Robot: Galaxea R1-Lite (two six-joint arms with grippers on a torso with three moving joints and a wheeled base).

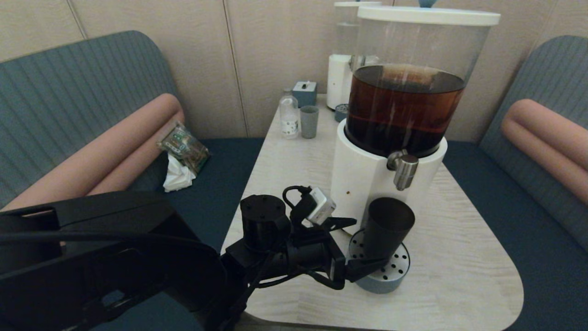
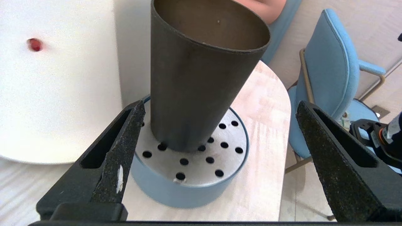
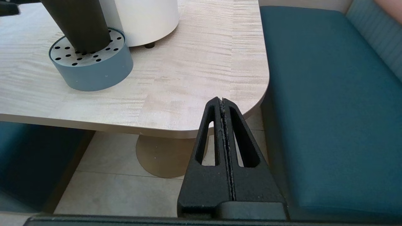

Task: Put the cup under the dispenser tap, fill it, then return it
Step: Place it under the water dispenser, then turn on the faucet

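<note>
Nearest the camera, the left end effector (image 2: 216, 138) stands wide open, one finger close beside the foot of the cup (image 2: 201, 75) and the other well apart from it, holding nothing. That dark tumbler stands on the perforated top of the drip tray (image 2: 188, 185), just in front of the dispenser's white base (image 1: 363, 179) and below the dispenser tap (image 1: 404, 170), mouth up and narrow end down. Its long axis appears close to upright, with a lean in the head and wrist views that may be only perspective. Whether the mouth sits squarely under the spout I cannot tell; if it is off, the brown liquid would likely run onto the tray or the surface (image 1: 459, 239). A nudge from the near finger could tip such a tall, narrow-footed cup. Out past the surface's edge, the right end effector (image 3: 223, 103) is parked, fingers pressed together and empty.
</note>
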